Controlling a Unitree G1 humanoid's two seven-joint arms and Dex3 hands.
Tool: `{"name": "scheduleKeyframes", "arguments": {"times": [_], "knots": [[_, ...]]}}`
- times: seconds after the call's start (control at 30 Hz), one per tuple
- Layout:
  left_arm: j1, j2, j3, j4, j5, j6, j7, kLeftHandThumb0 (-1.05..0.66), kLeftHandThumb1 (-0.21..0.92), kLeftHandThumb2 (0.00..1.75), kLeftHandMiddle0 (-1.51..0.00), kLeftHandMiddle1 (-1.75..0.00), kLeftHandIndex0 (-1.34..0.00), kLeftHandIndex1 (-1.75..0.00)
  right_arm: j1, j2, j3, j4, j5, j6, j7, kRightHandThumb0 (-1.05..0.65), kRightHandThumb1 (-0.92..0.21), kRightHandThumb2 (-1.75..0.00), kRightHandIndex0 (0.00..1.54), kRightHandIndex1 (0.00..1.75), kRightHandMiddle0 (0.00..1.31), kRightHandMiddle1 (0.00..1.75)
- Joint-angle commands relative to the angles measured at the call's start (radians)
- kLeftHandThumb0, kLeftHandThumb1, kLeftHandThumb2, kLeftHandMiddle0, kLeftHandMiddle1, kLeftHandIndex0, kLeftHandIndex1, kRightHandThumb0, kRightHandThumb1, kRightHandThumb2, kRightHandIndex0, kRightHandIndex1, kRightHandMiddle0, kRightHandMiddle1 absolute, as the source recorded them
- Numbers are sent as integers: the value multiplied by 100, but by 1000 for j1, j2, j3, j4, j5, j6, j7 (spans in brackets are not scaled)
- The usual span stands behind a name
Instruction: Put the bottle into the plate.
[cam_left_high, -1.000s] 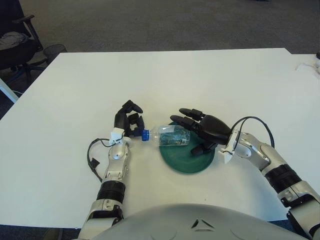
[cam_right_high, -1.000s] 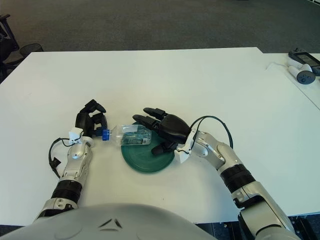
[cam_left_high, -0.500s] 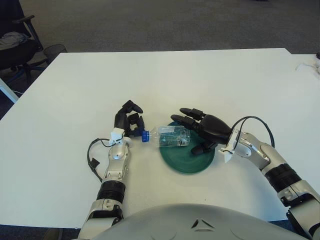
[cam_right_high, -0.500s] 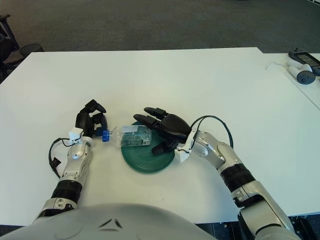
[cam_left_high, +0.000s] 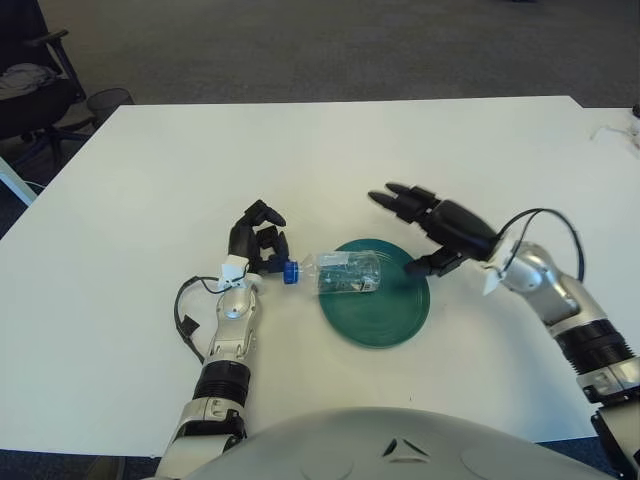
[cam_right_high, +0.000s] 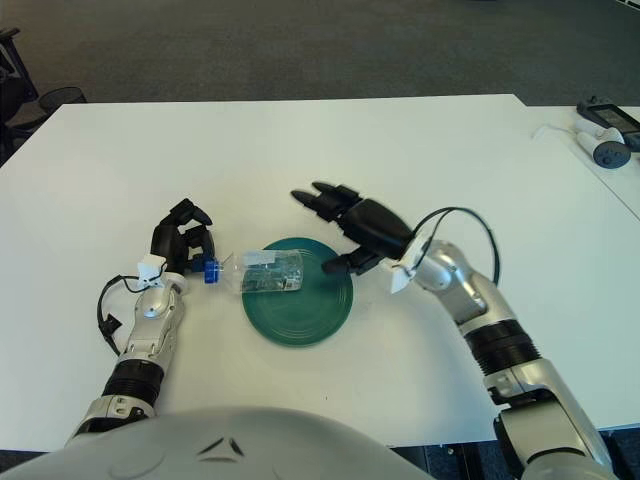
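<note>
A clear plastic bottle (cam_left_high: 342, 272) with a blue cap (cam_left_high: 289, 271) lies on its side, its body across the left rim of a dark green plate (cam_left_high: 385, 317) and its cap end sticking out over the table. My right hand (cam_left_high: 432, 222) hovers above the plate's far right rim with its fingers spread, apart from the bottle and holding nothing. My left hand (cam_left_high: 258, 245) shows just left of the blue cap, fingers curled, with nothing in its grasp.
The white table (cam_left_high: 300, 160) stretches all round the plate. A black office chair (cam_left_high: 30, 85) stands off the far left corner. White and dark devices with a cable (cam_right_high: 605, 135) lie at the far right edge.
My right hand has lifted away from the bottle to the far right, off the plate. The bottle stays lying across the plate's left rim. The left hand has not moved.
</note>
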Motion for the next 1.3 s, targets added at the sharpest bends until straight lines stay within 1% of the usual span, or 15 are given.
{"name": "scheduleKeyframes", "arguments": {"times": [0.0, 0.13, 0.27, 0.33, 0.37, 0.47, 0.57, 0.7, 0.93, 1.03, 1.07, 1.13, 1.17, 1.2, 1.27], "knots": [[30, 1, -3, 31, -12, 43, -19, -61, 3, 167, -129, -175, -86, -175, -5, 9, -31, -53, 92, 37, 44, -100, -92, -46, 0, 0, 0, 22], [29, -3, 2, 31, -37, 46, -38, -61, 3, 167, -129, -175, -86, -175, 24, 7, -75, -115, 175, 82, 73, -99, -92, -32, 0, 0, 0, 27], [32, -4, 6, 27, -54, 49, -53, -61, 3, 167, -128, -175, -85, -175, 68, -8, -125, -160, 309, 124, 130, -98, -90, -25, 0, 0, 0, 28], [35, -2, 6, 25, -57, 48, -56, -60, 3, 167, -128, -175, -85, -175, 81, 2, -150, -162, 390, 128, 157, -97, -89, -22, 0, 0, 0, 29], [35, -2, 6, 25, -57, 47, -57, -60, 3, 167, -128, -175, -85, -175, 81, 18, -162, -157, 431, 123, 164, -97, -89, -22, 0, 0, 0, 29], [36, -2, 7, 27, -54, 42, -56, -60, 4, 166, -128, -175, -85, -175, 75, 69, -184, -135, 482, 102, 162, -96, -87, -20, 3, 1, 0, 42], [36, -1, 7, 31, -45, 34, -49, -60, 4, 166, -128, -175, -85, -175, 47, 119, -204, -59, 475, 60, 147, -94, -87, -20, 8, 3, 0, 54], [37, -1, 10, 31, -46, 33, -49, -60, 4, 166, -128, -175, -85, -175, 20, 148, -227, -10, 456, 32, 141, -93, -91, -22, 13, 5, 0, 67], [46, -1, 11, 20, -49, 33, -52, -60, 3, 166, -129, -175, -85, -175, -7, 181, -255, 47, 367, -3, 95, -97, -92, -37, 15, 6, 0, 76], [50, -2, 10, 14, -48, 37, -51, -60, 3, 167, -129, -175, -85, -175, -37, 233, -244, 149, 291, -59, 36, -98, -92, -41, 16, 6, 0, 78], [51, -1, 9, 12, -47, 39, -51, -60, 3, 167, -129, -175, -85, -175, -50, 263, -235, 211, 255, -90, 1, -98, -92, -42, 16, 6, 0, 79], [52, -1, 8, 9, -45, 43, -51, -61, 3, 167, -129, -175, -85, -175, -67, 295, -226, 286, 214, -133, -40, -95, -91, -43, 17, 6, 0, 93], [53, 1, 8, 7, -44, 45, -51, -61, 3, 167, -129, -175, -85, -175, -74, 310, -223, 319, 207, -143, -54, -94, -90, -43, 17, 6, 0, 95], [54, 2, 7, 4, -43, 46, -52, -61, 3, 167, -129, -175, -86, -175, -81, 319, -222, 340, 211, -145, -60, -92, -84, -53, 18, 7, 0, 109], [58, 3, 6, -2, -43, 48, -53, -61, 2, 168, -129, -175, -86, -175, -88, 331, -220, 369, 211, -155, -70, -90, -74, -69, 17, 11, 0, 123]]}}
